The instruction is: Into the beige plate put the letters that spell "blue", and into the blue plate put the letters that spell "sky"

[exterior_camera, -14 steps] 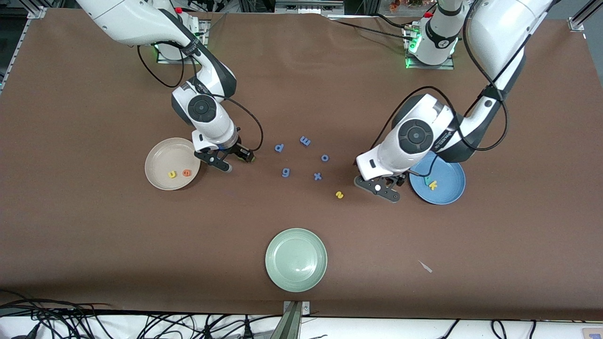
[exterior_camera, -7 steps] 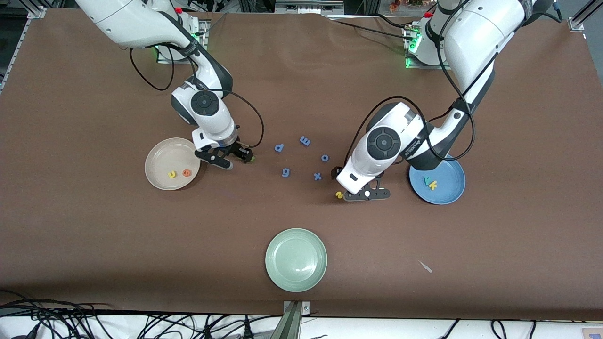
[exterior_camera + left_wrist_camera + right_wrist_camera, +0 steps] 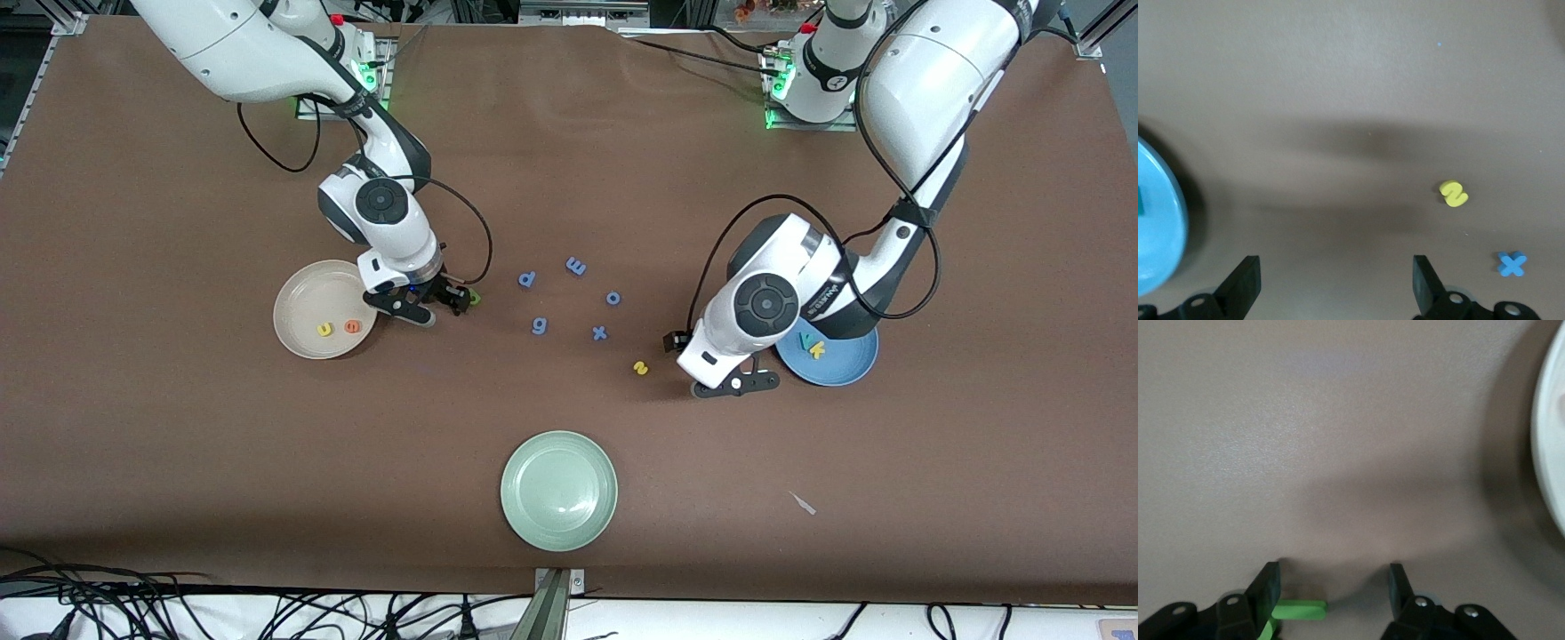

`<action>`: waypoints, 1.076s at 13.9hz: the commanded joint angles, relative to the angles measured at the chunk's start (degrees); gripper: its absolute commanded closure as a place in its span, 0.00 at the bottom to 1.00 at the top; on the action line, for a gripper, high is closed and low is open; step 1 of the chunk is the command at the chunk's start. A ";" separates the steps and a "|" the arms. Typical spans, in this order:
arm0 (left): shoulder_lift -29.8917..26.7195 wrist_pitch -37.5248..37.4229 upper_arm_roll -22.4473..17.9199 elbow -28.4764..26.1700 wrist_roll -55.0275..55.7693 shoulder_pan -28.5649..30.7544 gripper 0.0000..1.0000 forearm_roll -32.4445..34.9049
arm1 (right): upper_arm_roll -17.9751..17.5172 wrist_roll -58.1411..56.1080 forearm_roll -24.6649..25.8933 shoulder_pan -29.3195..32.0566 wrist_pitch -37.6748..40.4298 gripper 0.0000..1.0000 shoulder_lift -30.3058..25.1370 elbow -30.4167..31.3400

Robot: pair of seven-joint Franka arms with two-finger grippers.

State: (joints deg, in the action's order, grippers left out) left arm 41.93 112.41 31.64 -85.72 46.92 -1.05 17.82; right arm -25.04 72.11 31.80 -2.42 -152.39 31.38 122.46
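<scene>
The left claw point(image 3: 736, 384) has swung away from the yellow s point(image 3: 640, 367) toward the blue plate point(image 3: 840, 372), and the right claw point(image 3: 449, 304) has edged closer to the beige plate point(image 3: 298, 298). In the front view the left claw hangs spread wide over bare worktop point(image 3: 178, 444), the s at its 9 o'clock and the blue plate at its 2 o'clock; that plate carries the yellow k point(image 3: 818, 350) and teal y point(image 3: 805, 339). The right claw sits low at the beige plate's 3 o'clock, fingers point(image 3: 1268, 587) spread, the light green l point(image 3: 1299, 610) touching 1 finger and clear of the other. The yellow u point(image 3: 324, 330) and orange e point(image 3: 353, 327) lie in the beige plate. 5 blue letters point(image 3: 539, 326) are scattered mid-worktop, and a pale green plate point(image 3: 558, 491) lies at their 6 o'clock.
</scene>
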 commanded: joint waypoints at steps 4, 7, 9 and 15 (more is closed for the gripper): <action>6.14 -0.44 -2.89 5.73 22.57 -9.57 0.00 -0.50 | -0.01 4.96 2.13 -0.13 -2.74 0.25 1.58 0.41; 9.66 1.66 -7.63 9.86 25.85 -13.70 0.01 -0.50 | -0.18 8.74 2.21 -1.27 -2.65 0.25 1.58 0.41; 10.63 5.52 -9.05 10.05 25.94 -14.15 0.02 -0.59 | -0.27 10.42 2.39 -1.71 -2.65 0.25 1.58 0.41; 12.21 10.29 -9.05 10.05 28.49 -13.71 0.10 -0.94 | -0.36 11.21 2.39 -2.15 -2.74 0.26 1.75 0.50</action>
State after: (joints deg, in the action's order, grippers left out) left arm 53.34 122.81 23.09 -77.69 74.66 -14.15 17.82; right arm -25.18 81.09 32.84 -4.31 -153.58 31.86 122.49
